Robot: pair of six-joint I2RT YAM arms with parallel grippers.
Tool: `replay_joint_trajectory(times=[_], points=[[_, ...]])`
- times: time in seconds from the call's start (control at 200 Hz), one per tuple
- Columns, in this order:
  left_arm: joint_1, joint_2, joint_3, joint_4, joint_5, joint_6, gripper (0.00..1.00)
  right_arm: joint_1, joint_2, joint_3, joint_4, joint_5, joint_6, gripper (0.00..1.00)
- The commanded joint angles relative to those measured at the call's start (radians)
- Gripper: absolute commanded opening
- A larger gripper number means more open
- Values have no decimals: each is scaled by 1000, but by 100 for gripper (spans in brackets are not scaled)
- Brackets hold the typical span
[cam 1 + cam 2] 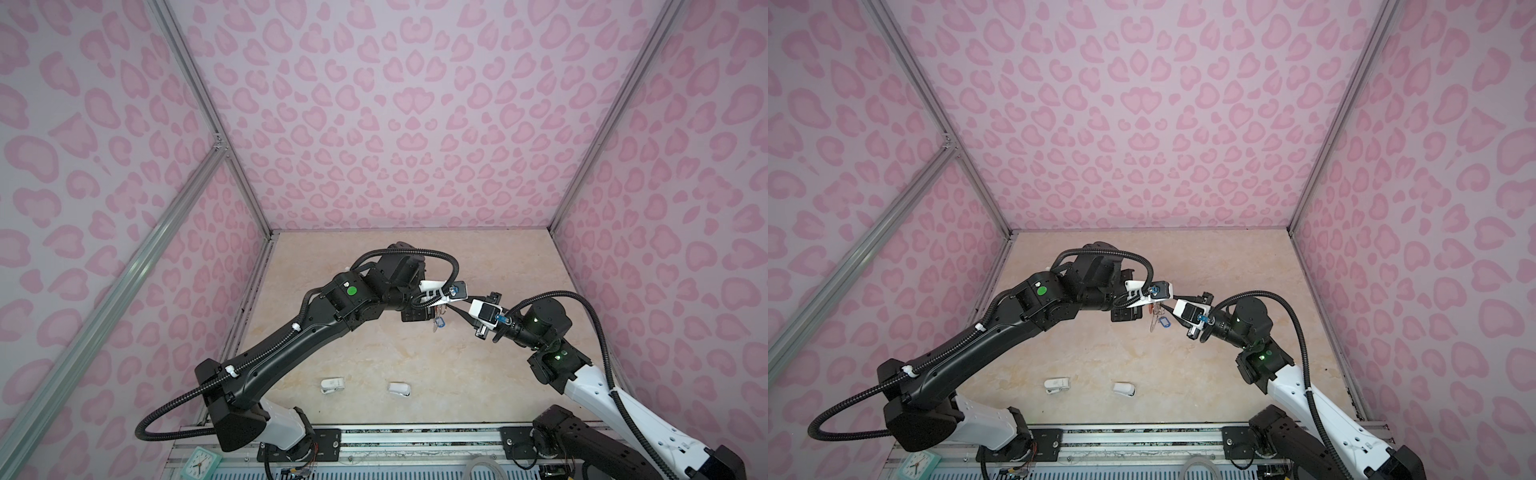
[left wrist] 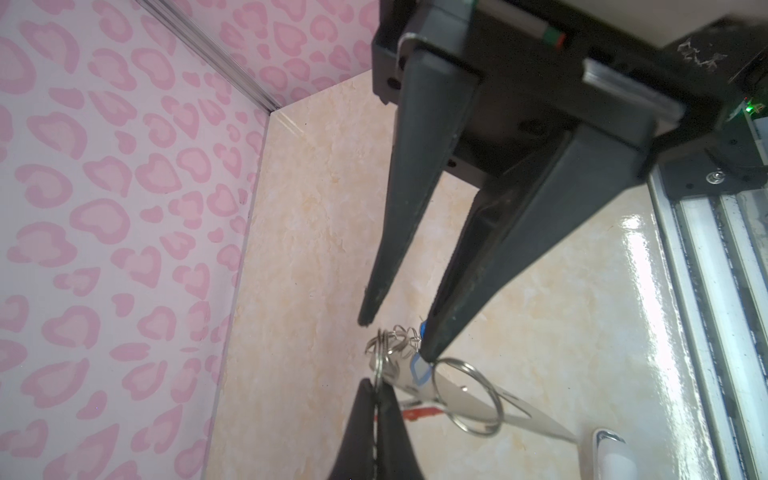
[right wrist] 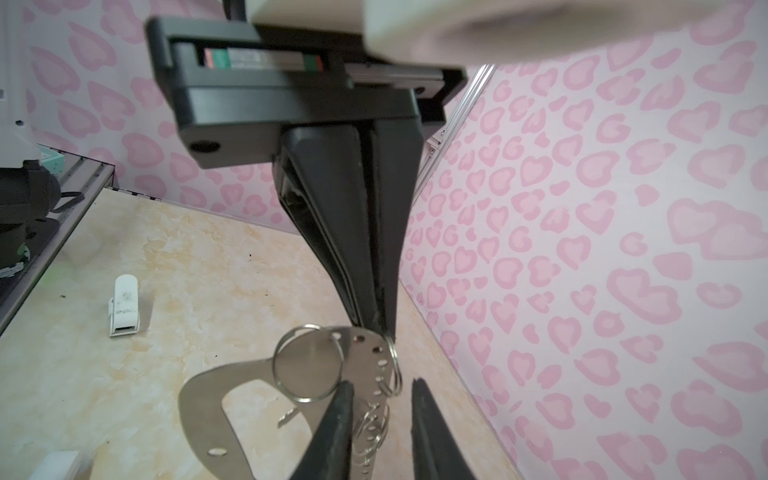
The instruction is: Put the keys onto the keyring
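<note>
The keyring (image 3: pixel 208 419), a flat grey metal plate with a handle slot, hangs in the air between both arms. A large split ring (image 3: pixel 307 365) lies against it. My left gripper (image 2: pixel 376 384) is shut on a small wire ring (image 3: pixel 395 365) at the plate's straight edge. My right gripper (image 3: pixel 382 386) is open, its fingers on either side of that edge and its row of small rings. The keys dangle below the plate: a blue tag (image 1: pixel 1165 322) and a red tag (image 1: pixel 1149 309) show in a top view. How they are attached is hidden.
Two small white plastic objects (image 1: pixel 332 384) (image 1: pixel 400 388) lie on the beige marbled table (image 1: pixel 374 353) near the front. A metal rail (image 1: pixel 415 436) runs along the front edge, with a mint clock (image 1: pixel 199 461) beyond it. Pink patterned walls close in three sides.
</note>
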Motion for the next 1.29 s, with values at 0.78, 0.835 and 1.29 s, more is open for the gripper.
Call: replay_joint_trajectory(times=[0.78, 0.835, 1.29], points=[[-33, 1, 36, -64, -64, 61, 3, 42, -10, -22, 91, 67, 29, 23], [-34, -1, 34, -62, -57, 57, 3, 42, -17, -30, 99, 65, 35, 22], [-36, -27, 3, -38, -2, 37, 3, 3, -48, -122, 274, 11, 226, 21]])
